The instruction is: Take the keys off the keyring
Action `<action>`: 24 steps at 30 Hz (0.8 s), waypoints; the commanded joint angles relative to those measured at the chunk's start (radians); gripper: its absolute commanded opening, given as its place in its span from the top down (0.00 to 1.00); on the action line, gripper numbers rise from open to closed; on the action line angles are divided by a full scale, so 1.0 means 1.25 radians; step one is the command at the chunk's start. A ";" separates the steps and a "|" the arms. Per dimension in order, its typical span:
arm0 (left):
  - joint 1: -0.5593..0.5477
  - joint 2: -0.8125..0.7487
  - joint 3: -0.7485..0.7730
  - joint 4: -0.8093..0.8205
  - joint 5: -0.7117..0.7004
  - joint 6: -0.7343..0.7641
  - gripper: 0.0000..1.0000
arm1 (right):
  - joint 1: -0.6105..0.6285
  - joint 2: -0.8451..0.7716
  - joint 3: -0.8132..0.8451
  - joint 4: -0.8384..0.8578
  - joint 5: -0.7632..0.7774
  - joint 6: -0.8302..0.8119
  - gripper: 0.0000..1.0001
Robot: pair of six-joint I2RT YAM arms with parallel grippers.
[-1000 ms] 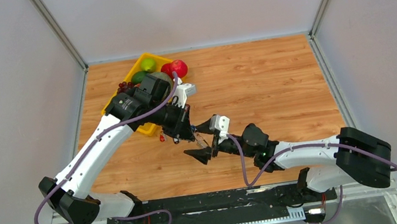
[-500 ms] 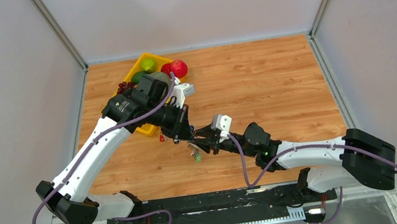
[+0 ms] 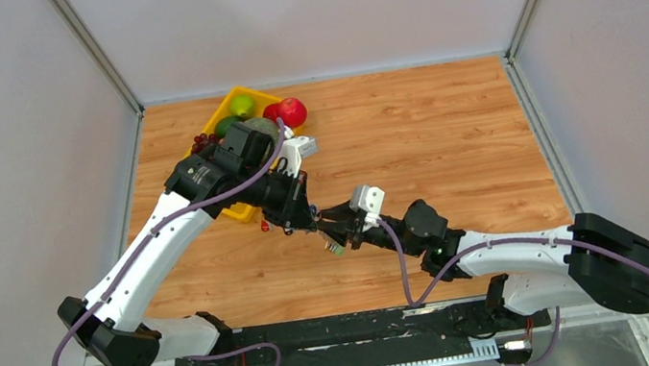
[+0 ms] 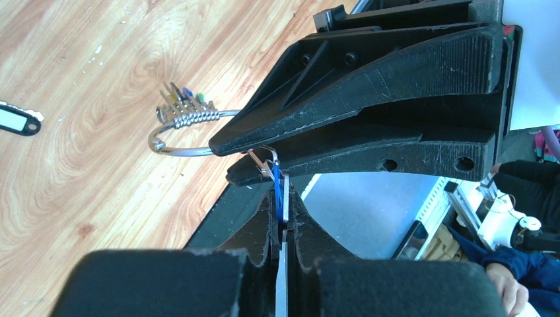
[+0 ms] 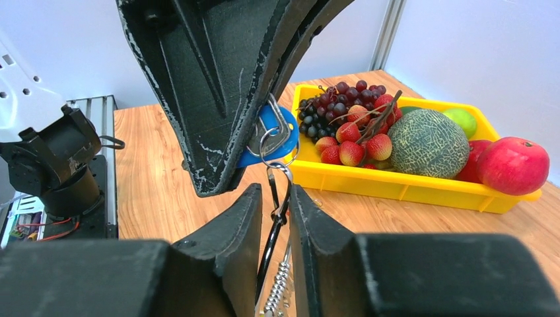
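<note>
While the left gripper [image 4: 282,198] pinches a blue-tagged key [image 5: 264,119] in its jaws, the right gripper [image 5: 276,191] jaws are closing on the keyring [image 4: 181,150].

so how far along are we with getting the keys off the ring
Not done yet: one dark tag lies loose on the table, apart from the keyring. In hand: the right gripper is closing on the keyring while the left gripper grips the blue-tagged key, not yet free of it. Left: the other keys bunched on the keyring.

White arms [image 3: 155,242], black joints [image 3: 203,174] and jaws, purple cables [image 3: 400,264].
</note>
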 commanded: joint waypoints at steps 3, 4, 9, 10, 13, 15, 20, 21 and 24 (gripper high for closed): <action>0.002 -0.028 -0.002 0.018 0.015 -0.011 1.00 | -0.001 -0.019 0.003 0.019 0.011 -0.005 0.80; 0.002 -0.029 -0.003 0.017 0.015 -0.011 1.00 | -0.001 -0.020 0.001 0.019 0.010 -0.005 0.82; 0.002 -0.032 -0.002 0.017 0.007 -0.012 1.00 | -0.002 -0.023 0.001 0.009 0.008 -0.008 0.84; 0.002 -0.032 -0.002 0.017 0.006 -0.012 1.00 | -0.002 -0.024 -0.001 0.008 0.007 -0.009 0.84; 0.002 -0.033 0.004 0.015 0.000 -0.012 1.00 | -0.002 -0.028 -0.005 0.002 0.007 -0.007 0.84; 0.002 -0.034 0.008 0.014 -0.001 -0.012 1.00 | -0.001 -0.031 -0.011 0.002 0.009 -0.007 0.84; 0.002 -0.034 0.012 0.012 -0.004 -0.012 1.00 | -0.001 -0.036 -0.013 -0.008 0.010 -0.006 0.87; 0.002 -0.035 0.012 0.011 -0.005 -0.013 1.00 | -0.002 -0.036 -0.013 -0.011 0.012 -0.006 0.88; 0.002 -0.036 0.013 0.013 -0.005 -0.014 1.00 | -0.001 -0.037 -0.015 -0.012 0.014 -0.005 0.89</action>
